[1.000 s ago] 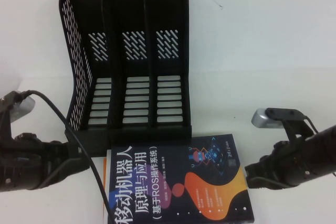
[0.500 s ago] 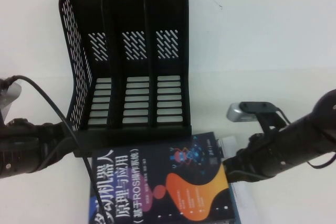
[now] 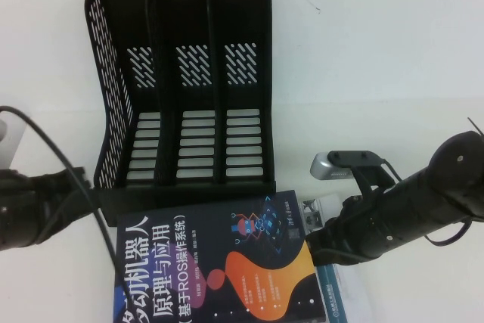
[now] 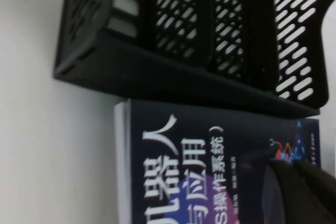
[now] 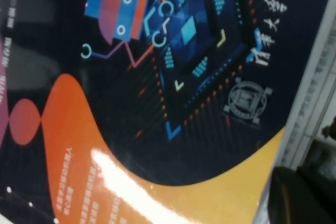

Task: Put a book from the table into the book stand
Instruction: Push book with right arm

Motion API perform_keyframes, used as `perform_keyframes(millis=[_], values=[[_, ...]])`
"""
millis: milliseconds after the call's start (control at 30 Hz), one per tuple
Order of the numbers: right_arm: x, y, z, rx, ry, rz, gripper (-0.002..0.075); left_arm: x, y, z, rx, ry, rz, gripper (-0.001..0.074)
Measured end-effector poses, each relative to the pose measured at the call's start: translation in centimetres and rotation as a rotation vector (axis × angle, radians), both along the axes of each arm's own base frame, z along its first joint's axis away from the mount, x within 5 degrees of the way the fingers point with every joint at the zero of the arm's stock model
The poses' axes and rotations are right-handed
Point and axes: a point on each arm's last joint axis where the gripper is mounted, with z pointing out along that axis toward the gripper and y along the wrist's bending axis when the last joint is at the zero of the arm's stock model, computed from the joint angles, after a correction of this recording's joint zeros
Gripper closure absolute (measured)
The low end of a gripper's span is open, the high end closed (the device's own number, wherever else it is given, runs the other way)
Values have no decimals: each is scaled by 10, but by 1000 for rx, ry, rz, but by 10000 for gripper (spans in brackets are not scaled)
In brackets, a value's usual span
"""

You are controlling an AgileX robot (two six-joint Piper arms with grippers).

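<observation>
The dark navy book [image 3: 212,262] lies flat on the white table [image 3: 393,73], just in front of the black book stand [image 3: 189,73], whose three compartments are empty. My right gripper [image 3: 316,241] is low against the book's right edge; in the right wrist view it [image 5: 307,198] sits by the edge of the cover [image 5: 157,77]. My left gripper [image 3: 79,198] is at the left, near the stand's front left corner. In the left wrist view it [image 4: 302,192] hangs over the book [image 4: 199,171], with the stand [image 4: 210,35] beyond.
A second book [image 3: 344,293] with a white cover and a teal spine shows from under the navy book's right side, beneath my right arm. A black cable [image 3: 83,187] runs from the left arm across the table.
The navy book has slid to the left, with my right gripper moving left along its right edge. The second book below has come into view. My left arm has drawn back to the left.
</observation>
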Motion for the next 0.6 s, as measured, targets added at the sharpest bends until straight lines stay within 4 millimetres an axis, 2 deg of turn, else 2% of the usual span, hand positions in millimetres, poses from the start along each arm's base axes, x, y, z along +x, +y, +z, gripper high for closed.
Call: perform_keyframes(millis=[167,300,600], values=[[-1,2,-1,1,-6,10,725,-3,17,-1,-19,38,34,737],[-2,4,-1,9,-4,20,725,-11,29,5,-24,27,58,737],[-8,7,11,74,16,59,725,-19,33,9,3,15,28,737]])
